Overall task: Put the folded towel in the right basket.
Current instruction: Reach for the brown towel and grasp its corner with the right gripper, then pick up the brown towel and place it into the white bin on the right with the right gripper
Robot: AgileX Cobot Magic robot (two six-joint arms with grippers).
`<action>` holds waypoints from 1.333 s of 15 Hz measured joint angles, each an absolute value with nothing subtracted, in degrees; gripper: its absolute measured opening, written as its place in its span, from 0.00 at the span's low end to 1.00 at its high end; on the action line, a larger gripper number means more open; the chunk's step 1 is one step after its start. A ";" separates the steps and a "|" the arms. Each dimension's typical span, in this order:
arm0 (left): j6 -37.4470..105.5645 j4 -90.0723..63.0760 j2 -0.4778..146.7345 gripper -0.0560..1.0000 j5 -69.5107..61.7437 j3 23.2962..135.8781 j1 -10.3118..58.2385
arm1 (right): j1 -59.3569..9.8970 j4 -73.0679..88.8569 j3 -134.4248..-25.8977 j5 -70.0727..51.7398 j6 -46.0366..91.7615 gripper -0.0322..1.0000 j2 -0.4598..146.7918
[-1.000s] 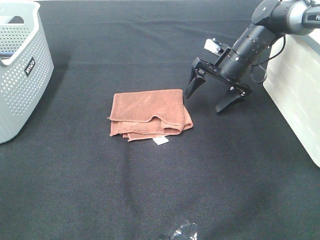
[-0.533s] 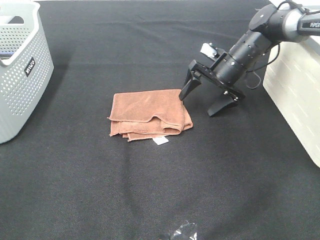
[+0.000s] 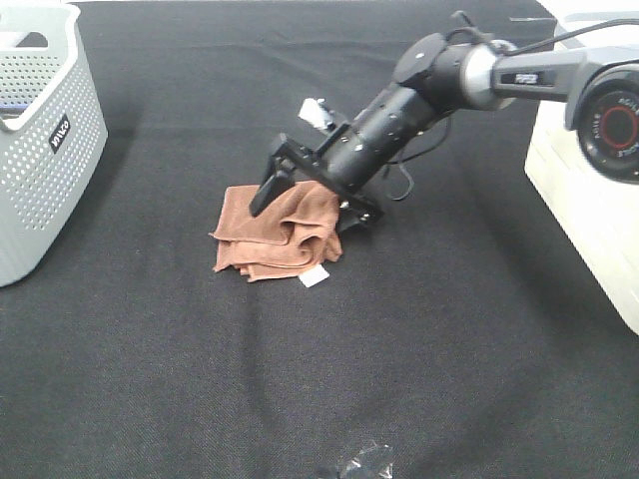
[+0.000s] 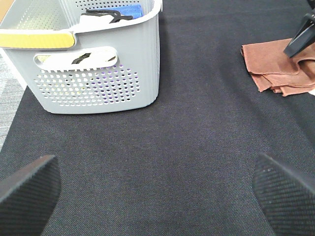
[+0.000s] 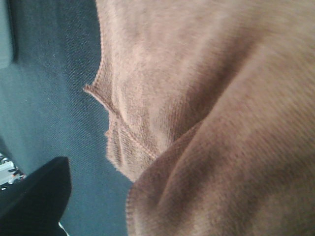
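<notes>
Towel (image 3: 262, 244), soft rust terry, bunched inside spread right hand (image 3: 303, 217)

One black table (image 3: 300, 389) carries two baskets, namely one grey basket (image 3: 45, 150) and one white basket (image 3: 589, 200), plus one folded brown towel (image 3: 262, 239), one small white tag (image 3: 315, 278) and one robot arm (image 3: 399, 100).

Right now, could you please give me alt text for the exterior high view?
The right pincer, open, straddles a bunched brown towel in the middle of a black tabletop. A grey perforated basket stands at the left edge and a white basket at the right.
</notes>
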State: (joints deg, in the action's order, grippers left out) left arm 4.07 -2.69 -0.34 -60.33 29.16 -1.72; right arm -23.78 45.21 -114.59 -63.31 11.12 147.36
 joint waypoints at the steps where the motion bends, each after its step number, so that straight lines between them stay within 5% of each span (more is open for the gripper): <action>1: 4.07 -2.69 -0.34 0.99 -60.33 29.16 -1.72 | -24.12 44.86 -114.59 -62.74 11.12 0.88 147.48; 6: 4.07 -2.69 -0.34 0.99 -60.33 29.16 -1.72 | -24.18 41.25 -115.16 -62.22 11.00 0.20 148.74; 13: 4.07 -2.69 -0.34 0.99 -60.33 29.16 -1.72 | -24.75 33.69 -126.28 -69.44 7.91 0.20 146.91; 18: 4.07 -2.69 -0.34 0.99 -60.33 29.16 -1.72 | -23.20 19.25 -121.35 -69.67 6.02 0.20 122.84; 20: 4.07 -2.69 -0.34 0.99 -60.33 29.16 -1.72 | -14.95 17.19 -117.69 -69.79 6.02 0.20 110.58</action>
